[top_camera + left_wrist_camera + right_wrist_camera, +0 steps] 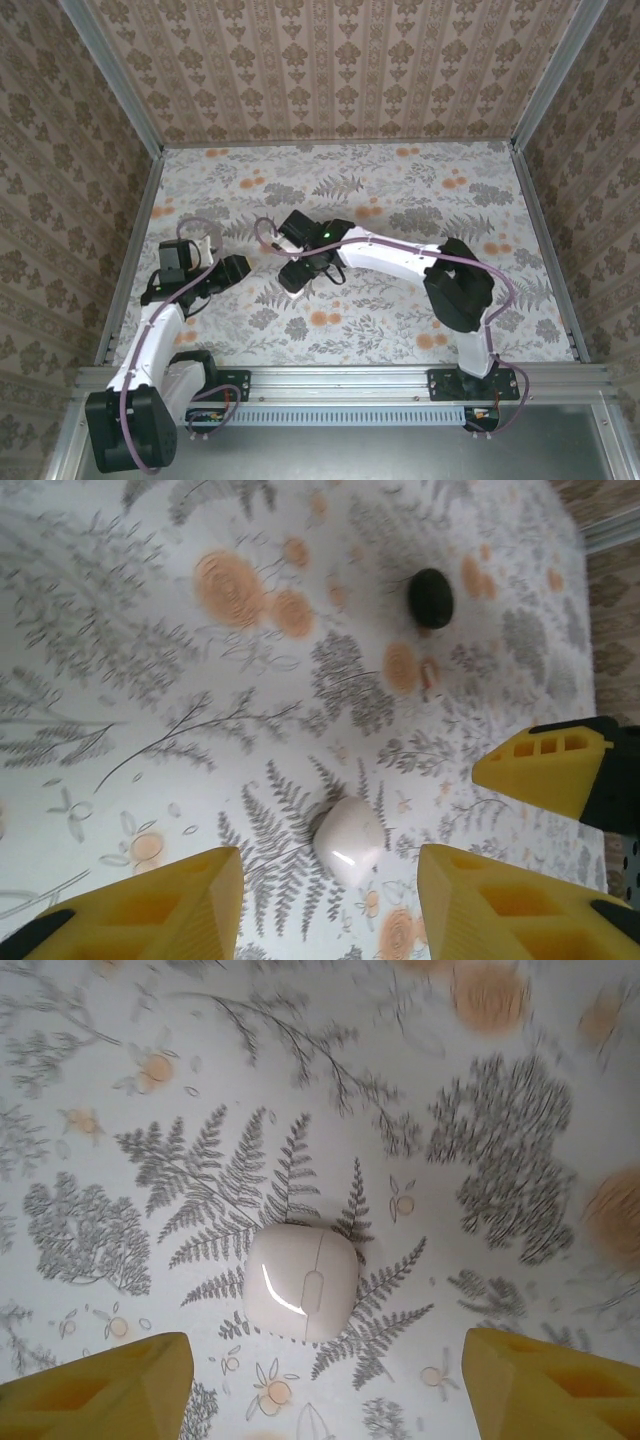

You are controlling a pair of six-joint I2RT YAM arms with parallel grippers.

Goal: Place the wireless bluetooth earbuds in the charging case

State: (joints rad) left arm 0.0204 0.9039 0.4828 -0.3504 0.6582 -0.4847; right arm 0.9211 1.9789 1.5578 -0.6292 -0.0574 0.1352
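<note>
One black charging case [431, 597] lies on the fern-and-blossom tablecloth [150, 680]. From the left wrist it sits far ahead of the fingers, to the right of a white pebble-shaped object [350, 840] in the scene, well apart from it and free of both grippers. It reads as a smooth, dark, matte oval, slightly longer than wide. Its long axis runs roughly away from the left gripper [329, 850], so about left to right across the table. Both ends look equally rounded, so which is the front cannot be told, and whether it has a lid line is too small to tell. The white object is a glossy rounded square with a fine seam down its middle, resting on a fern print. The left gripper's two yellow fingers stand apart on either side of it without touching, holding nothing. The right gripper [326, 1335] hovers over the same white object with its fingers spread wide, likewise empty. One of its fingers [545, 772] shows beside the left gripper. From overhead, the right arm [390, 255] reaches across to left of the table's middle.
</note>
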